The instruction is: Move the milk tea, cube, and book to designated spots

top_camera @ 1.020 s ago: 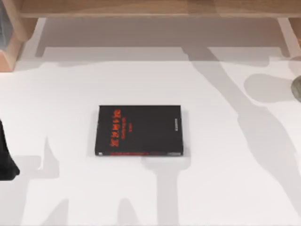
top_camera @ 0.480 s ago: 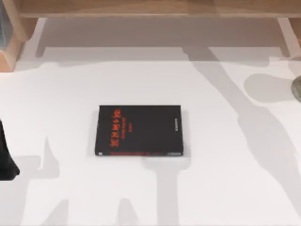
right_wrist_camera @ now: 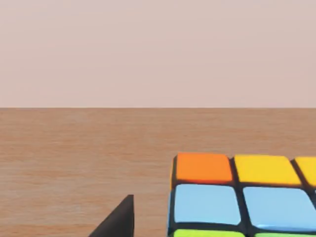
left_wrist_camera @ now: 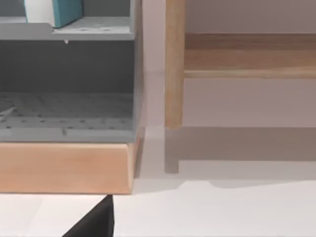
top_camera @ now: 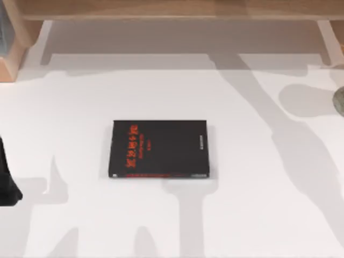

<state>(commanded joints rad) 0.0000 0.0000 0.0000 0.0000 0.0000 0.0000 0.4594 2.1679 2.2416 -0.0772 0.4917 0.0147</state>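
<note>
The cube [right_wrist_camera: 242, 195] (orange, yellow, blue tiles) sits on a wooden surface [right_wrist_camera: 74, 163] just beside the right gripper; jaw state cannot be told.

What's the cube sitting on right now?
In the right wrist view the cube appears to rest on a brown wooden surface, with a plain wall behind. The cube's underside is cut off by the frame edge, so the contact itself cannot be seen.

The black book [top_camera: 159, 149] lies flat near the middle of the table [top_camera: 258, 215], well to the right of the left arm [top_camera: 6, 177]. The cube [right_wrist_camera: 242, 195] rests on a wooden surface [right_wrist_camera: 74, 158], close before the right wrist camera. The book [left_wrist_camera: 54, 11] is on the white table, not on a shelf of the rack [left_wrist_camera: 69, 74].
</note>
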